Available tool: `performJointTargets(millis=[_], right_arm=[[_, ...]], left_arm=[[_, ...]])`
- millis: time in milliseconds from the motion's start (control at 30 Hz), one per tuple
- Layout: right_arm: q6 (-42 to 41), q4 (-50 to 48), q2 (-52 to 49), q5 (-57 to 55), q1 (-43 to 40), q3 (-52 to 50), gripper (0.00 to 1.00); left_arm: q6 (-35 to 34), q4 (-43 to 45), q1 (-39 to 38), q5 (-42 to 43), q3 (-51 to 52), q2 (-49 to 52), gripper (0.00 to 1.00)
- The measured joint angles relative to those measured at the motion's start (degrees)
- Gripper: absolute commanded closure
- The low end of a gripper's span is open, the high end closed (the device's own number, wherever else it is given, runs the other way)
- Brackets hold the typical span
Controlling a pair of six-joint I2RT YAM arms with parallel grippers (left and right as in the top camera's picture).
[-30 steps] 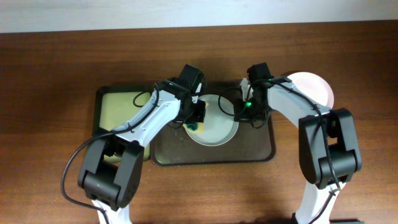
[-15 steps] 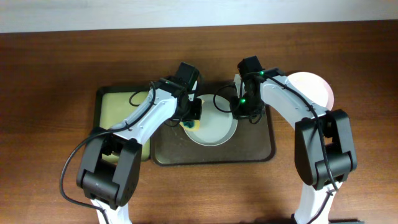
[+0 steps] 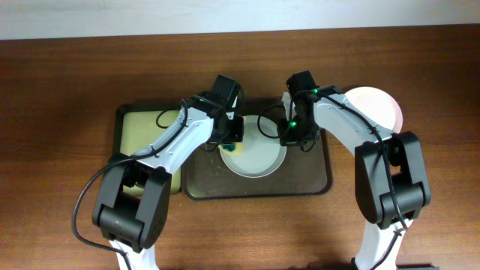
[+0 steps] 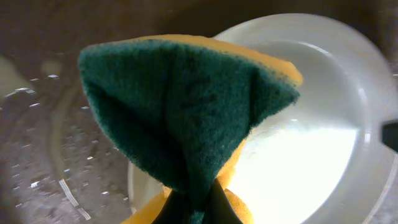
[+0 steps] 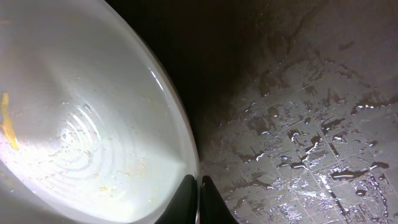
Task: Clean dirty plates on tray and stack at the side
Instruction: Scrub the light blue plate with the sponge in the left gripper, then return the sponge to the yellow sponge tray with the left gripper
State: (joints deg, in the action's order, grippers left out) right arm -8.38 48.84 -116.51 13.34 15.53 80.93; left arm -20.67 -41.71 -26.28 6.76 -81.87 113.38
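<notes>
Two grippers are closing on two different things over the middle of the worktop. My left gripper [image 4: 194, 210] is pinching a green-and-yellow sponge [image 4: 186, 118]. Its fingers [image 4: 171, 211] are pressing almost together on the sponge's folded lower end, and the green face is fanning out beyond them. The sponge is hanging over the left rim of a white plate [image 4: 311, 162].

My right gripper [image 5: 199, 202] is nipping that plate's right rim, its fingers [image 5: 185, 198] drawn to a narrow slit with the rim between them. Whether the rim is lifting off the surface beneath, I cannot tell.

Two plates are showing. The white plate is lying in the dark tray [image 3: 300, 176] and is carrying one yellow smear [image 5: 7, 121] and a few pale specks. A pale plate [image 3: 381, 105] is resting on the bare wood just off the tray's far right corner, toward the right edge. My right arm [image 3: 352, 124] is covering part of it, and I cannot tell whether others are lying under it.

One sponge is in play. Two trays are sitting side by side. The dark tray, beaded with water, is occupying the middle. A narrower tray [image 3: 136, 127] lined yellow-green is lying just beside it toward the left edge, and my left arm [image 3: 176, 142] is crossing over part of it.
</notes>
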Motion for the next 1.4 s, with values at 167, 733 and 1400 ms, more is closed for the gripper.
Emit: performJointTargets(millis=[167, 733, 1400], right_arm=[[0.1, 0.0, 0.0, 0.0, 0.0, 0.0, 0.96], [0.0, 0.4, 0.0, -1.7, -0.8, 0.0, 0.96], [0.0, 0.0, 0.1, -1.5, -0.7, -0.1, 0.95]], left_arm=[[-0.2, 0.9, -0.4, 2.5, 1.2, 0.0, 1.0], [-4.5, 15.6, -0.5, 14.5, 8.9, 2.7, 1.0], [3.1, -8.7, 25.2, -17.7, 12.1, -21.1, 1.0]])
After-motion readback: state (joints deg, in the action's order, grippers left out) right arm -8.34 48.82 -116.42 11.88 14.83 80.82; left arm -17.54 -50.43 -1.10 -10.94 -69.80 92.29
